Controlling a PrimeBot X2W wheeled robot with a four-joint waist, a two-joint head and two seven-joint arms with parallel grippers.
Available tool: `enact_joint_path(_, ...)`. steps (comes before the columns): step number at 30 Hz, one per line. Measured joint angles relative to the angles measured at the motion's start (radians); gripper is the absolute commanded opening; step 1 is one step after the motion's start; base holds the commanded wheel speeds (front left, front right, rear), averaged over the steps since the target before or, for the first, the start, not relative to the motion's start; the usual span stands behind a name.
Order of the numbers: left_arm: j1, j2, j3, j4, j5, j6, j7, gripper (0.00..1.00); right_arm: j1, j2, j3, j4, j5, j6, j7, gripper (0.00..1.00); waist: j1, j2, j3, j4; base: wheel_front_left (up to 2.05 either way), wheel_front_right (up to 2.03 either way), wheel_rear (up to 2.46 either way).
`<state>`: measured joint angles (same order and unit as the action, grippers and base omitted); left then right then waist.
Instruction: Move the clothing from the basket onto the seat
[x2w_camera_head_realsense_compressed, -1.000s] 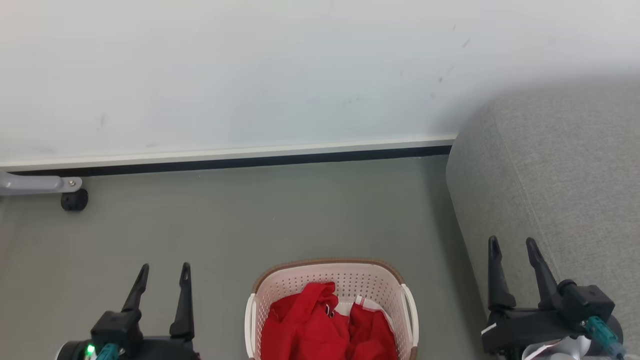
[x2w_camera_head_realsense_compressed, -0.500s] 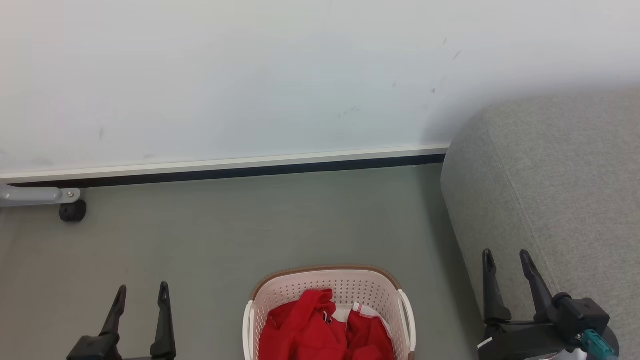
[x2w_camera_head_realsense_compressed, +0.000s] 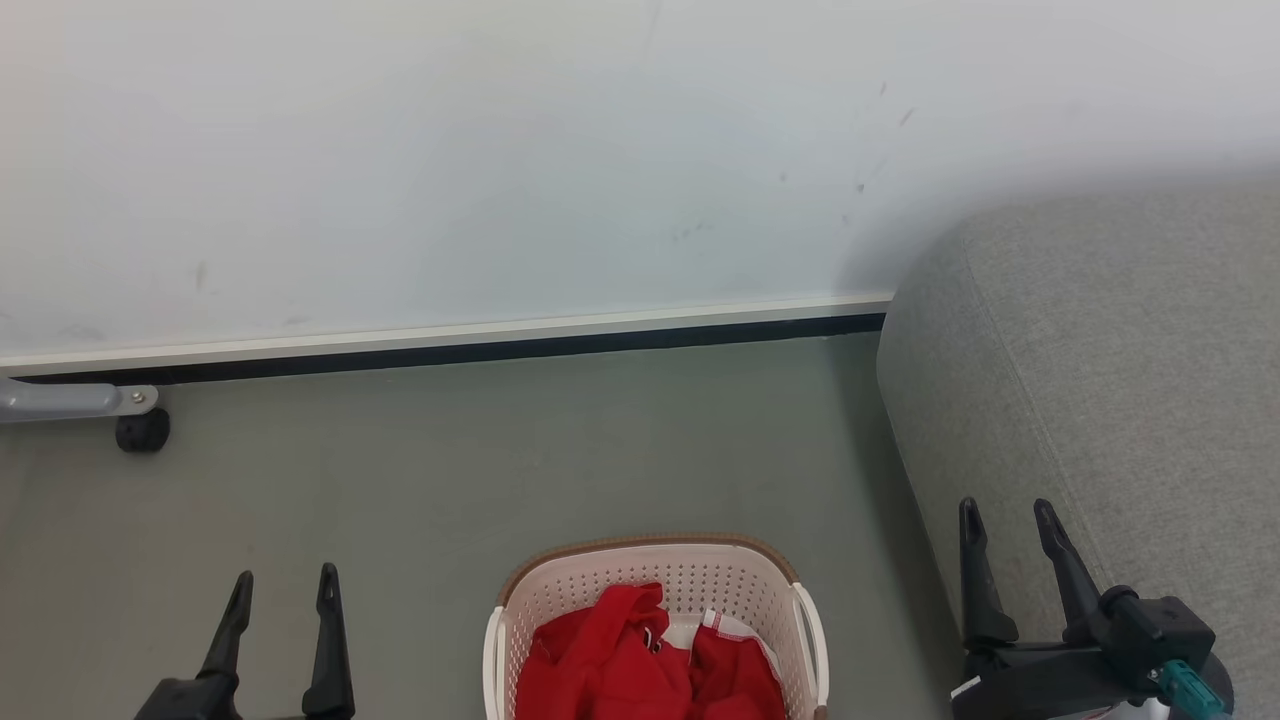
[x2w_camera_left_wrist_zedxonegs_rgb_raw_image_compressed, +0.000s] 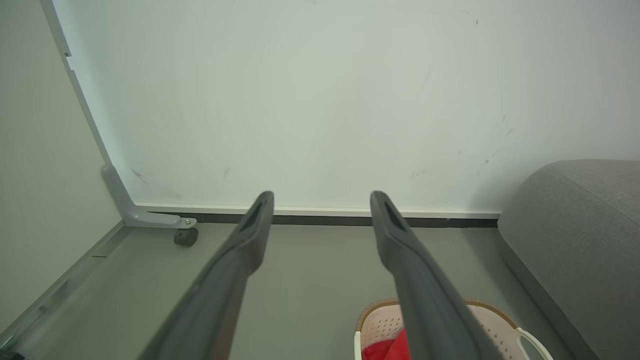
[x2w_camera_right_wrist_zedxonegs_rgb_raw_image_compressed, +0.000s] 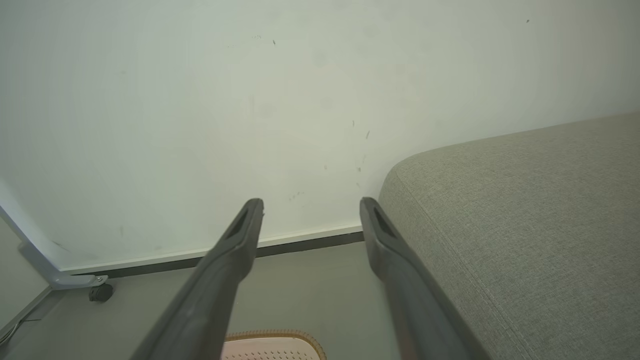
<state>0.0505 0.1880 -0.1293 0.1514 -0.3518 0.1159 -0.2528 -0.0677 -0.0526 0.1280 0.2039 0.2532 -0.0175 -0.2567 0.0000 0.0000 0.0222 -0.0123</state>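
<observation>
Could not see the near half of the basket or of the clothing below the head view's bottom edge, nor the body of the left gripper. Saw the seat cut by the right edge, the grey bracket by the left. Found part of the basket hidden behind a finger in the left wrist view.

- The clothing lies in the basket, on the floor just ahead of me.
- The seat stands right of the basket, against the wall behind.
- My left gripper and right gripper flank the basket.
</observation>
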Motion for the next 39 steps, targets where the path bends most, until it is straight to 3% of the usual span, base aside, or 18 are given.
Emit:
enact_joint_path(23, 0.001, 0.002, -0.014, -0.039, 0.039, 0.006, 0.005, 1.0, 0.0, 0.0, 0.003, -0.053, 0.001, 0.0, 0.0, 1.0, 0.0, 0.0, 0.082, -0.01, 0.0, 0.0, 0.0)
enact_joint_path(39, -0.24, -0.021, -0.205, 0.057, 0.139, -0.065, 0.117, 1.0, -0.158, -0.016, -0.021, -0.126, 0.002, 0.0, 0.001, 1.0, 0.0002, 0.0001, 0.3, -0.036, 0.0, 0.0, 0.0)
